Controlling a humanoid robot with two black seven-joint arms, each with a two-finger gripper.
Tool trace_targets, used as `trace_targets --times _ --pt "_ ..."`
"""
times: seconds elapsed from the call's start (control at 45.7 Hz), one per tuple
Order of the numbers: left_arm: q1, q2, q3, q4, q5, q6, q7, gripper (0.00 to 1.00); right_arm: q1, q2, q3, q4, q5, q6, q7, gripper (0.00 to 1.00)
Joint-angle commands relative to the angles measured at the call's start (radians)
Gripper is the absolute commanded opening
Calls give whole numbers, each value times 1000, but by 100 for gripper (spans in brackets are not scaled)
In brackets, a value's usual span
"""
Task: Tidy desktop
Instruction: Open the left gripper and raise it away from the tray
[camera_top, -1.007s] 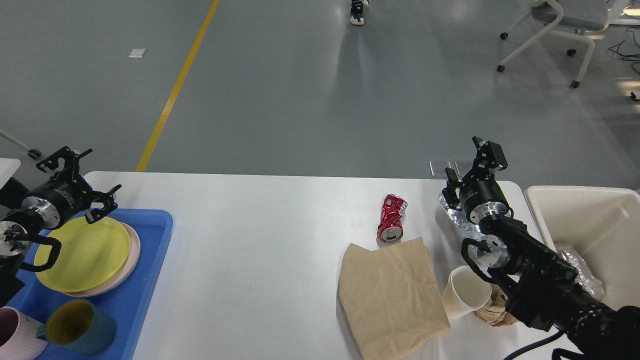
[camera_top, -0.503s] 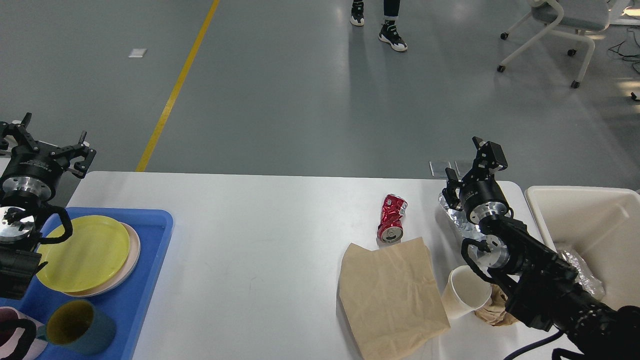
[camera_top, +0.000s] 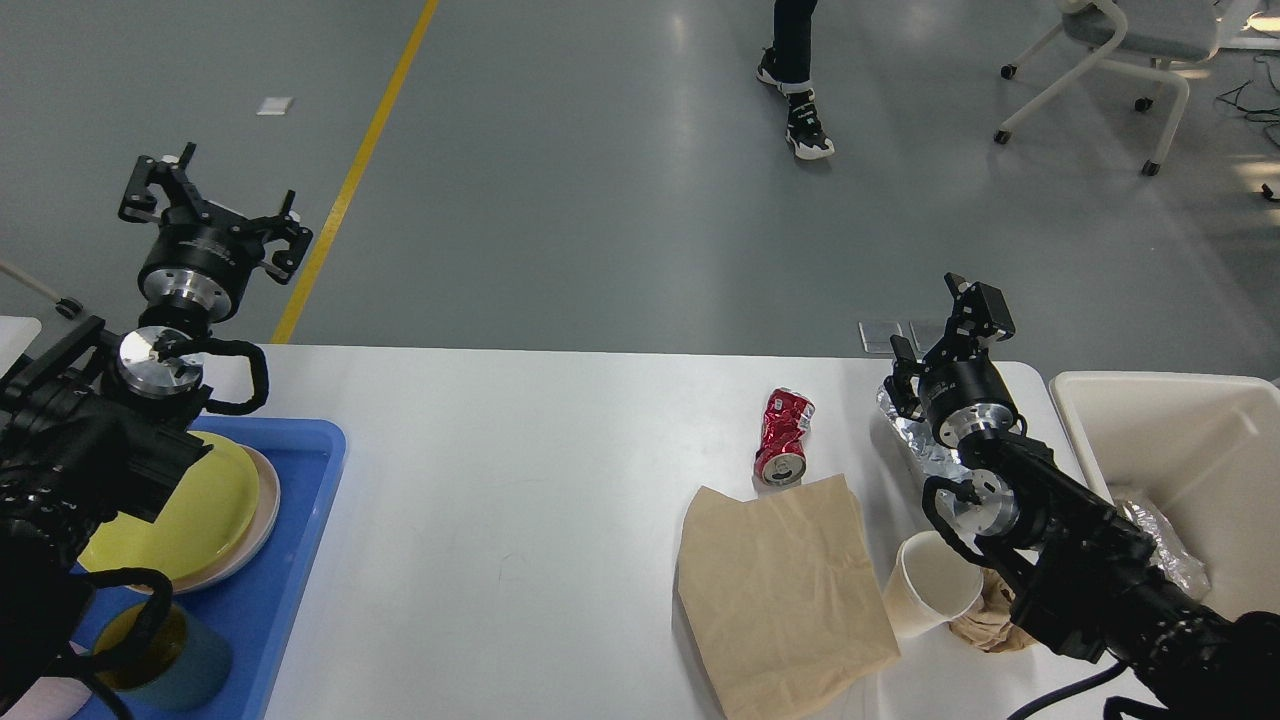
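Observation:
The white desktop (camera_top: 520, 450) fills the lower half of the head view. On its right part lie a crushed red can (camera_top: 784, 436), a brown paper bag (camera_top: 785, 590), a white paper cup (camera_top: 930, 584) on its side, a crumpled brown paper (camera_top: 985, 615) and a piece of silver foil (camera_top: 915, 440). My left gripper (camera_top: 210, 200) is open and empty, raised above the table's far left corner. My right gripper (camera_top: 945, 335) is open and empty, held just above the foil at the far right edge.
A blue tray (camera_top: 300, 500) at the left holds a yellow plate (camera_top: 190, 510) on a pink plate and a teal cup (camera_top: 165, 655). A cream-white bin (camera_top: 1170, 440) with foil inside stands at the right. A person's feet and a wheeled chair are on the floor beyond.
My left gripper rose from over the yellow plate and swung up and to the right, now above the table's far left corner. The right arm has not moved. The person walked right.

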Motion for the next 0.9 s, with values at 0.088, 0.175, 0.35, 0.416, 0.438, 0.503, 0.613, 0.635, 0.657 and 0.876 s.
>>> trace_targets --times 0.088,0.175,0.35,0.416,0.438,0.503,0.613,0.635,0.657,0.876 --pt "11 -95 10 -1 1 -58 -1 96 0 0 0 0 0 0 0 100" --pt "38 -114 7 -1 -1 -94 -3 96 0 0 0 0 0 0 0 100" --pt "91 -143 15 1 -1 -117 -3 96 0 0 0 0 0 0 0 100" --pt "109 -149 19 1 1 -117 3 96 0 0 0 0 0 0 0 100" --pt "120 -150 21 1 1 -117 3 96 0 0 0 0 0 0 0 100" --pt "137 -150 22 1 1 -117 3 96 0 0 0 0 0 0 0 100" --pt "141 -166 24 2 2 -106 3 96 0 0 0 0 0 0 0 100" --pt "146 -169 24 4 2 -106 2 96 0 0 0 -2 0 0 0 100" --pt "152 -170 24 2 2 -106 3 96 0 0 0 0 0 0 0 100" --pt "173 -175 24 2 4 -120 -4 96 0 0 0 -2 0 0 0 100"
